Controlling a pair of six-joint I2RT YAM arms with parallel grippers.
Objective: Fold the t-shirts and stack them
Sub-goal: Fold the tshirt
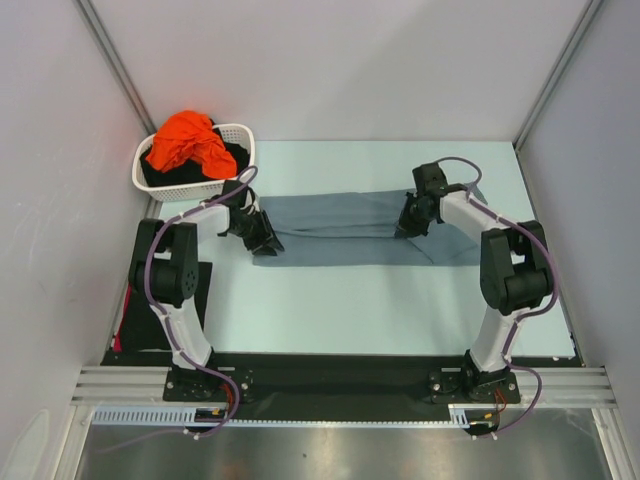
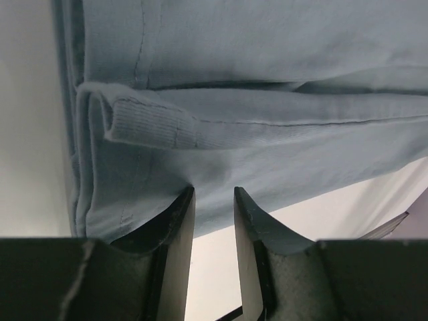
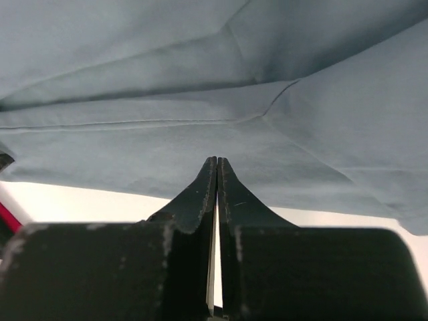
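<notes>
A grey-blue t-shirt (image 1: 350, 228) lies folded into a long band across the middle of the table. My left gripper (image 1: 262, 235) is at its left end. In the left wrist view the gripper (image 2: 212, 192) is open a narrow way, tips over the shirt's (image 2: 267, 134) near edge, by the bottom hem (image 2: 144, 124). My right gripper (image 1: 412, 222) is at the shirt's right part. In the right wrist view the gripper (image 3: 216, 160) is shut, tips low over the flat cloth (image 3: 200, 100); I see no cloth between the fingers.
A white basket (image 1: 236, 129) stands at the table's back left, holding an orange garment (image 1: 185, 140) and a black one (image 1: 236, 156). The pale table (image 1: 350, 300) shows in front of the shirt. Grey walls close in both sides and the back.
</notes>
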